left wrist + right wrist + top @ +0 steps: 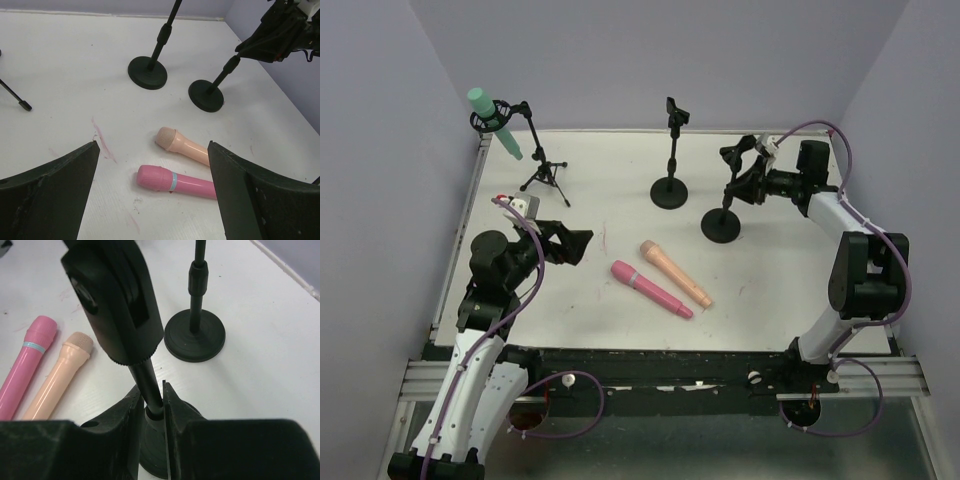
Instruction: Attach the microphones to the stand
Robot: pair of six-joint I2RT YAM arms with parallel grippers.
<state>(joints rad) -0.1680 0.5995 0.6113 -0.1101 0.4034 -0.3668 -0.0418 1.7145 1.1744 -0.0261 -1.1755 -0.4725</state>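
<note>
Teal-green was the only colour we found mounted. The teal-green microphone (480,102) sat in the holder of the tripod stand (542,170) at the far left corner, head up and body slanting down. We judged that one of the three jobs was done.

The other two microphones lay flat on the table (790,250) near its middle. The pink microphone (650,289) and the peach microphone (676,274) were side by side and roughly parallel, very close together, with their heads pointing towards the far left. Neither touched a stand or a gripper.

Two round-based stands were waiting. The middle stand (671,190) stood alone with nothing in its clip. The right-hand stand (721,226) was also bare. In the right wrist view its clip (112,300) was empty, and the right gripper (152,402) was pinched shut on the thin pole just below it, a finger pressing each side. We took this as steadying or setting the stand rather than loading it.

The left gripper (582,243) hung above the table to the left of the two loose microphones. Its jaws were spread wide and it held nothing, and the left wrist view showed both microphones between and beyond its fingers.

By our reckoning, both the pink and the peach microphones were left to pick up and clip in, one to each bare stand.
</note>
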